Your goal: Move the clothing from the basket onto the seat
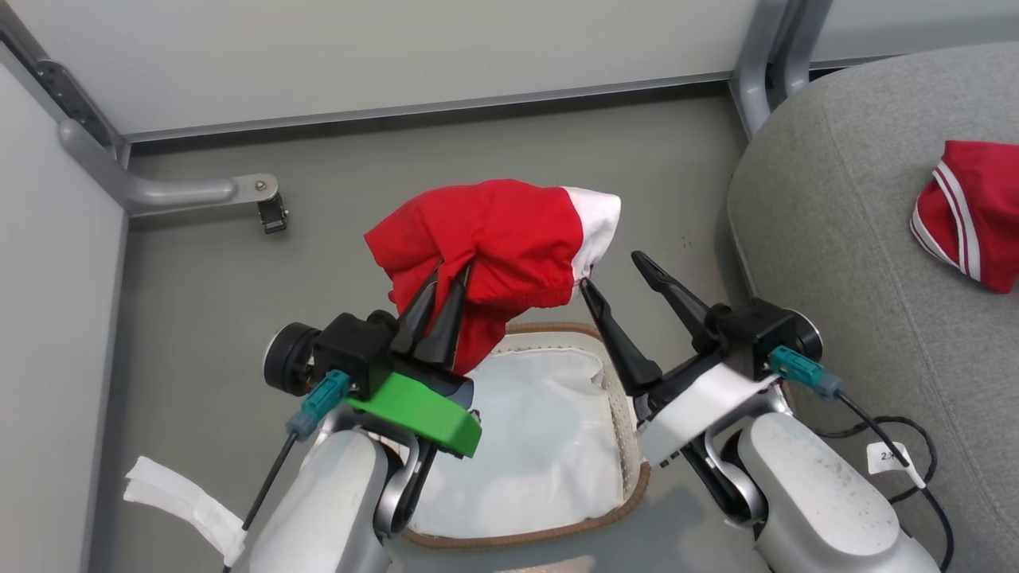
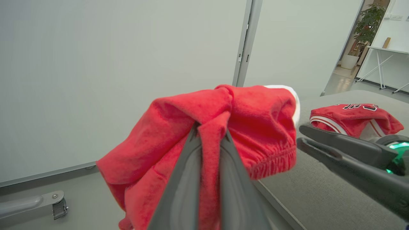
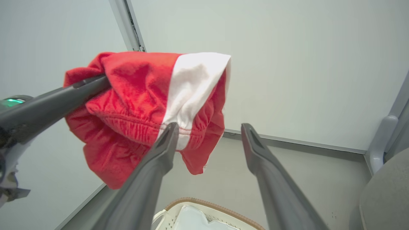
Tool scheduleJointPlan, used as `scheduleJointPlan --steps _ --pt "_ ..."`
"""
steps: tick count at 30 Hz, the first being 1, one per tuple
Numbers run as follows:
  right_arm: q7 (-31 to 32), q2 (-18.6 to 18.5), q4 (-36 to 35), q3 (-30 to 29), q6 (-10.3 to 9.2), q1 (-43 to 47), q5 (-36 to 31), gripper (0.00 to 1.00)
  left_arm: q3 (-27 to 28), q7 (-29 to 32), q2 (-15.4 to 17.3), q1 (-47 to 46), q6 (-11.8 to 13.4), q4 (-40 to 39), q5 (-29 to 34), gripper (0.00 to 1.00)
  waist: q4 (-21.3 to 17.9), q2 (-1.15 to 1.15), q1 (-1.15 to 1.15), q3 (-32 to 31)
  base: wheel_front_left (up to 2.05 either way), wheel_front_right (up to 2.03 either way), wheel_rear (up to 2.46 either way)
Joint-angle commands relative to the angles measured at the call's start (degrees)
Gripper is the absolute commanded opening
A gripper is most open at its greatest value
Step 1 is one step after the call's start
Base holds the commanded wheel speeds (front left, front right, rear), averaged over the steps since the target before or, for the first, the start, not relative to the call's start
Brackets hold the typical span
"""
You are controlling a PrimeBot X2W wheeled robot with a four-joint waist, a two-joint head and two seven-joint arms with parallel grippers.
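Two red garments are in sight, and they are well apart. My left gripper is pinched tight on a fold of the plain red garment, which has a white panel on one side. It hangs bunched in the air, above the far rim of the basket and the grey floor beyond it, clear of both. In the left wrist view I see the cloth squeezed between the two dark fingers, with more of it drooping on either side.

My right gripper is spread wide and holds nothing. It sits just beside the hanging garment, on the side of the seat. One of its fingertips is right at the gathered hem below the white panel; I cannot tell whether it touches.

Inside the basket lies a white cloth sheet, covering what I can see of the bottom.

On the seat lies the striped jersey, crumpled, well in from the rounded corner and from the edge that faces the basket. In the left wrist view its dark, white-edged lettering shows on top.
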Motion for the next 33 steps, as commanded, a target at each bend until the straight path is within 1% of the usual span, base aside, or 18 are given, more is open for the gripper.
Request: scheduleJointPlan --steps 1,7,11,19,24,33 --pt "-0.10 -0.62 0.24 1.36 -0.07 -1.04 1.03 1.00 -0.30 -0.18 0.12 -0.62 -0.04 -0.28 -0.44 0.00 0.53 0.00 0.00 0.16 0.00 0.00 0.00" --pt "-0.10 -2.33 2.00 6.76 -0.08 -4.27 4.21 1.00 -1.84 -0.18 0.11 -1.34 0.21 -0.76 -1.03 0.00 1.68 0.00 0.00 0.79 0.00 0.00 0.00" --pt "-0.10 -3.15 3.04 9.23 -0.08 -6.22 4.60 1.00 -2.84 -0.18 0.11 -1.56 0.33 -0.86 -1.38 0.00 2.33 0.00 0.00 1.29 0.00 0.00 0.00" --pt "-0.10 -3.32 5.84 11.13 -0.08 -9.27 1.61 1.00 -5.19 -0.19 0.10 -1.86 0.22 -0.81 -2.40 0.00 3.55 0.00 0.00 1.92 0.00 0.00 0.00" --pt "-0.10 -2.70 7.30 12.36 -0.07 -10.86 0.47 1.00 -7.17 -0.19 0.10 -2.15 -0.01 -0.55 -3.39 0.00 4.16 0.00 0.00 2.20 0.00 0.00 0.00" --pt "-0.10 -3.81 9.95 16.40 -0.08 -13.70 -3.68 1.00 -10.34 -0.19 0.09 -3.32 -0.34 0.15 -5.38 0.00 5.29 0.00 0.00 2.65 0.00 0.00 0.00"
